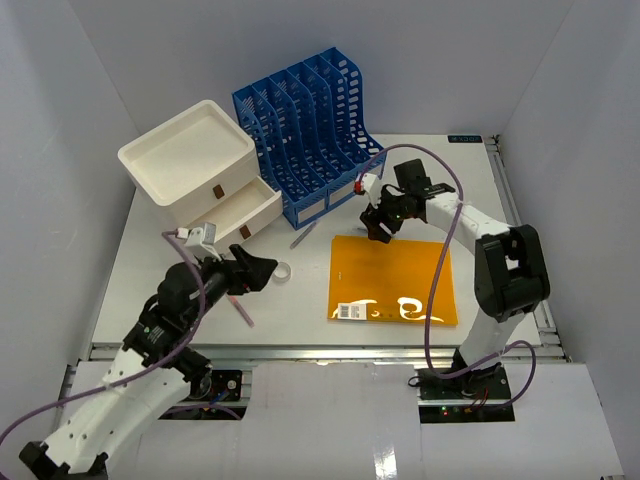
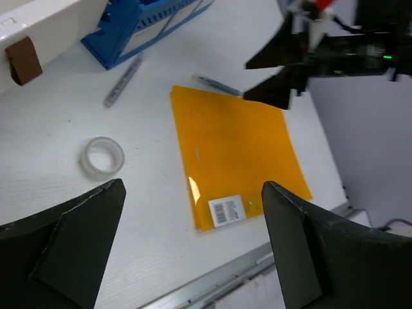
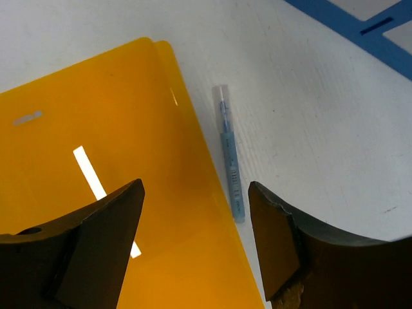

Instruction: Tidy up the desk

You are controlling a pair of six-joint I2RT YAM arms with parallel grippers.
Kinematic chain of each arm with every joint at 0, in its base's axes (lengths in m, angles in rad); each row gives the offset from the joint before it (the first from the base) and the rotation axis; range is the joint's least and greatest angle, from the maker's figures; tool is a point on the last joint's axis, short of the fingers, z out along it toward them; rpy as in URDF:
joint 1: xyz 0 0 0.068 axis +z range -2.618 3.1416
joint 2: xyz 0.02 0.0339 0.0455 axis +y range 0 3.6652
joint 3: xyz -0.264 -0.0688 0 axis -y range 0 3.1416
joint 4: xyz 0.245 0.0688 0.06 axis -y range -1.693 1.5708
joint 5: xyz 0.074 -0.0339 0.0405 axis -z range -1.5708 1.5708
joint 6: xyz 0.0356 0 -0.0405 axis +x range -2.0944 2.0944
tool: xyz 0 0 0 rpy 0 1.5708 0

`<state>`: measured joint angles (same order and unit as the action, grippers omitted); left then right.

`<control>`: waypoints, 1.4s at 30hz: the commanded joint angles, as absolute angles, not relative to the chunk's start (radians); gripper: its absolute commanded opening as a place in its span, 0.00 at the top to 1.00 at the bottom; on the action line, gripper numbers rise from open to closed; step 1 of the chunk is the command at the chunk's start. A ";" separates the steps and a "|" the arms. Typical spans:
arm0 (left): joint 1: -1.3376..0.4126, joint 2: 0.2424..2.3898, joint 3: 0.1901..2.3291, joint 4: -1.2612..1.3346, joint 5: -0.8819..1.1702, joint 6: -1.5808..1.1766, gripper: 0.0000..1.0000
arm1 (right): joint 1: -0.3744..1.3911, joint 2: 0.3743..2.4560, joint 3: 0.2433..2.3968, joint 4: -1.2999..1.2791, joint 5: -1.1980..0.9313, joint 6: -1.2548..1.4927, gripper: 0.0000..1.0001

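The desk (image 1: 290, 315) is a white tabletop with metal rails. An orange folder (image 1: 393, 280) with a barcode label lies flat right of centre, also in the left wrist view (image 2: 238, 148) and the right wrist view (image 3: 96, 161). A light-blue pen (image 3: 230, 154) lies just off the folder's far edge. My right gripper (image 1: 378, 232) is open and empty above that pen and the folder's edge (image 3: 196, 238). My left gripper (image 1: 262, 268) is open and empty, held above the desk left of the folder (image 2: 193, 244). A clear tape roll (image 1: 282, 270) lies beside it (image 2: 102, 156).
A blue file organizer (image 1: 305, 140) stands at the back. A white drawer box (image 1: 195, 165) with an open lower drawer stands at the back left. A grey pen (image 1: 303, 235) lies in front of the organizer (image 2: 122, 82). A small black label (image 1: 465, 138) marks the far right corner.
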<state>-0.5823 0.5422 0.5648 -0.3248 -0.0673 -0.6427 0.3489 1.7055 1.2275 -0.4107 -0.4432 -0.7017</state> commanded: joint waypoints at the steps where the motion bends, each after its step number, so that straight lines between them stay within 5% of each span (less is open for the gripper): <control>1: -0.583 0.355 0.540 -0.523 0.040 -0.772 0.02 | 0.382 1.829 1.332 -0.446 -0.261 -0.670 0.30; 9: -0.585 0.244 0.566 -0.663 0.015 -0.904 0.02 | 0.385 1.954 1.403 -0.458 -0.231 -0.676 0.37; 16: -0.584 0.275 0.569 -0.681 0.015 -0.919 0.02 | 0.385 2.014 1.428 -0.490 -0.256 -0.689 0.64; 24: -0.585 0.300 0.509 -0.730 -0.034 -1.014 0.02 | 0.385 2.035 1.417 -0.501 -0.267 -0.716 0.73; 28: -0.584 0.327 0.499 -0.812 -0.083 -1.124 0.02 | 0.385 2.012 1.405 -0.519 -0.271 -0.754 0.92; 35: -0.586 0.402 0.496 -0.916 -0.166 -1.289 0.02 | 0.447 1.817 1.408 -0.686 -0.426 -0.979 0.92; 42: -0.584 0.548 0.476 -0.905 -0.161 -1.392 0.02 | 0.773 1.687 1.552 -0.778 -0.269 -1.176 0.92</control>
<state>-0.5827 0.4814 0.4871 -0.8707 -0.1408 -1.2669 0.6012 1.7492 1.4167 -0.7159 -0.3127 -1.0199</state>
